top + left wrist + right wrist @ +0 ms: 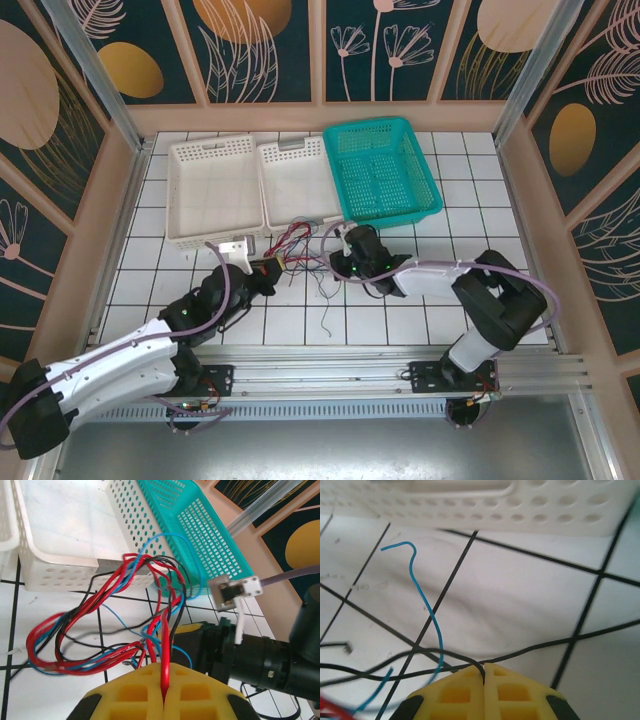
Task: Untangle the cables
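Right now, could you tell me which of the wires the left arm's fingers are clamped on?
The red wire: it runs straight into the seam between the shut left fingers, whereas the blue wires and black wires loop outside it.

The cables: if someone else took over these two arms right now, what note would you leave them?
Left gripper: shut on a red cable.
Right gripper: shut on a black cable.
Where: red, black and blue strands lie in one tangle on the tiles between the two grippers, in front of the white baskets. A blue cable lies loose beside the right gripper.
Done: one grip taken on each side.
Left: the loops are knotted together and need drawing apart, probably by moving the grippers away from each other.
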`<state>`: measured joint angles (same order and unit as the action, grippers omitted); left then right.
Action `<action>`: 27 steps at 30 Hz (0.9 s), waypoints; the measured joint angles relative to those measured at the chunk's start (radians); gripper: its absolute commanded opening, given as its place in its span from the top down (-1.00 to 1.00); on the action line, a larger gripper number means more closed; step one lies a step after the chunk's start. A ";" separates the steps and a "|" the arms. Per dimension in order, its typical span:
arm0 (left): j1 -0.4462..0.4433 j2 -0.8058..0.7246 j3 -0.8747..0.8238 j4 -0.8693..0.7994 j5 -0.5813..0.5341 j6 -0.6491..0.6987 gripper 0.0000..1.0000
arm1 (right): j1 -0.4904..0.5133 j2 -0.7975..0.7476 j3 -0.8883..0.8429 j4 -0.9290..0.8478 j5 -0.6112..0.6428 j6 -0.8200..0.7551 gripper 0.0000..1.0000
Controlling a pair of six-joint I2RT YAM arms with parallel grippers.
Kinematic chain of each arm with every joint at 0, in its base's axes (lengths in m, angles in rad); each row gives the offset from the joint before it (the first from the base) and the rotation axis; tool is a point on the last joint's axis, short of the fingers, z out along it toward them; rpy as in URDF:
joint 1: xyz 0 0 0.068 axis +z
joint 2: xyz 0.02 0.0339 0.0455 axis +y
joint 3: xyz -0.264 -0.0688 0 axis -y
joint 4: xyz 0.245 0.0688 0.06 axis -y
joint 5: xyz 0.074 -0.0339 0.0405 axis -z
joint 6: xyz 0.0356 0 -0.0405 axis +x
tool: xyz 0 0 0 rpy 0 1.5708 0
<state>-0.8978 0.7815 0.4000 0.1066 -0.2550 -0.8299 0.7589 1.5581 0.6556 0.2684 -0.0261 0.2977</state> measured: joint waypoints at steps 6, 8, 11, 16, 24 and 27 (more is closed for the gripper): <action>0.000 -0.028 -0.003 -0.060 -0.036 0.004 1.00 | -0.101 -0.132 -0.076 0.002 0.006 0.023 1.00; 0.000 -0.037 -0.008 -0.076 -0.047 0.005 1.00 | -0.131 -0.174 -0.100 0.002 0.008 0.031 1.00; 0.000 -0.042 -0.012 -0.097 -0.061 0.008 1.00 | -0.155 -0.228 -0.123 0.000 0.018 0.036 1.00; 0.000 -0.042 -0.015 -0.136 -0.087 0.015 1.00 | -0.190 -0.343 -0.160 -0.010 0.062 0.054 1.00; 0.000 -0.041 -0.045 -0.165 -0.117 0.018 1.00 | -0.301 -0.591 -0.192 -0.090 0.166 0.106 1.00; 0.000 -0.031 -0.054 -0.171 -0.123 0.018 1.00 | -0.320 -0.631 -0.191 -0.124 0.195 0.115 1.00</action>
<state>-0.8978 0.7509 0.3458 -0.0647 -0.3782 -0.8116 0.4389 0.9268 0.4644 0.1440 0.1692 0.4129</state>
